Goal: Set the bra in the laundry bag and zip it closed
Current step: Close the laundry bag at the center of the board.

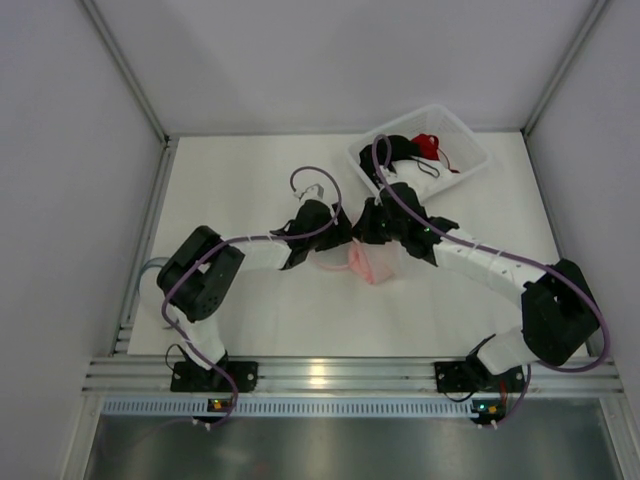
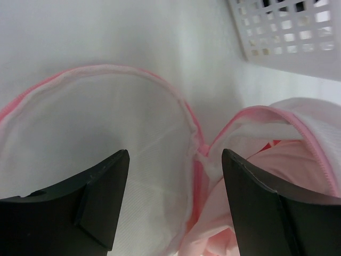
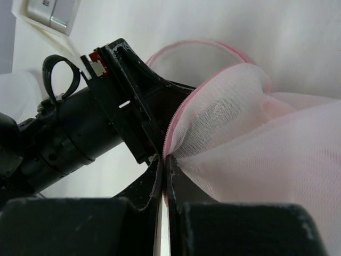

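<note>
Looking down from above, we see both arms meeting at the middle of the table (image 1: pixel 250 190), their wrists close together over the laundry bag (image 1: pixel 366 264); the left gripper (image 2: pixel 175 160) stands with its jaws wide apart and holding nothing, one finger on either side of the spot where the bag's two pink-edged mesh halves join; the right gripper (image 3: pixel 164 162) is pressed tight together, pinching the bag's mesh right at its pink zip edge; the bag lies unzipped, one half spread flat; smooth pale pink cloth, which we take for the bra (image 2: pixel 285 165), sits inside the other half under the mesh; a white basket (image 1: pixel 470 140) holding dark and red garments (image 1: pixel 428 145) stands at the table's far right, apart from the bag.
</note>
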